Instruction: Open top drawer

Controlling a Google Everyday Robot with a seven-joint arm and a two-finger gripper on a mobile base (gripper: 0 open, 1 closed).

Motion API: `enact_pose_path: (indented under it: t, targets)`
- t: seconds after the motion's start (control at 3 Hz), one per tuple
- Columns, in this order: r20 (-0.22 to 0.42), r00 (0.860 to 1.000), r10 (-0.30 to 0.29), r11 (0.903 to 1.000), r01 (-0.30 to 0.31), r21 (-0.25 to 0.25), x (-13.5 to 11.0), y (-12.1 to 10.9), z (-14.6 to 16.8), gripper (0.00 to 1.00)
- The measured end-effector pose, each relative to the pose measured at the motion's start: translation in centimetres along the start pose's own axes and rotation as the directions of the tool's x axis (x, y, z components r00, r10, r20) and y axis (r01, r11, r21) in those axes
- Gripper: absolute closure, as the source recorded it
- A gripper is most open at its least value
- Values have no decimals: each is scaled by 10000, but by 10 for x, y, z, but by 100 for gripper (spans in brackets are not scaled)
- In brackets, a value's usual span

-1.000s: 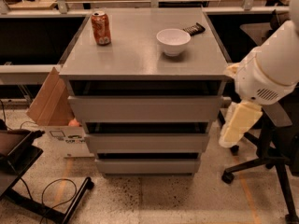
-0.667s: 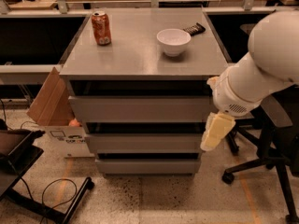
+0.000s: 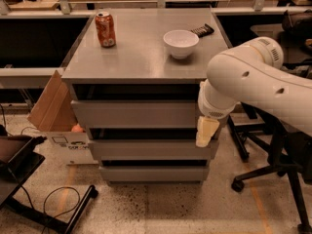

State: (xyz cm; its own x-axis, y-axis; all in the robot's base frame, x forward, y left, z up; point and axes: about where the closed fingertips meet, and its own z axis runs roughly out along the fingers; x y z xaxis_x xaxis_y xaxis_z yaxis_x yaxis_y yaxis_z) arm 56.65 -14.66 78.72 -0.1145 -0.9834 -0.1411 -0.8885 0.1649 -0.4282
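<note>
At the cabinet's (image 3: 141, 62) right front corner hangs the gripper (image 3: 206, 130), cream-coloured and pointing down under the white arm (image 3: 253, 82); whether it is released or clenched cannot be told. The top drawer (image 3: 131, 113), uppermost of the cabinet's 3 grey fronts, lies just left of the gripper, with a dark gap showing above its front. Left of the cabinet leans a cardboard box (image 3: 48, 106); right of it stands an office chair (image 3: 278, 165). Before the cabinet lies open speckled floor (image 3: 161, 208), with a cable (image 3: 53, 204) at front left.
</note>
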Motion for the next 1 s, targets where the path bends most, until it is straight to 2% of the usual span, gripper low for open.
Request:
enact_pose_path:
  t: [0.33, 0.67, 1.0]
  targets:
    - [-542, 9985, -80, 10000, 79, -21, 7, -5, 16, 0]
    - [-671, 9976, -145, 9999, 146, 4, 6, -1, 15, 0]
    - [-980, 9928, -686, 9976, 685, -51, -8, 17, 30, 0]
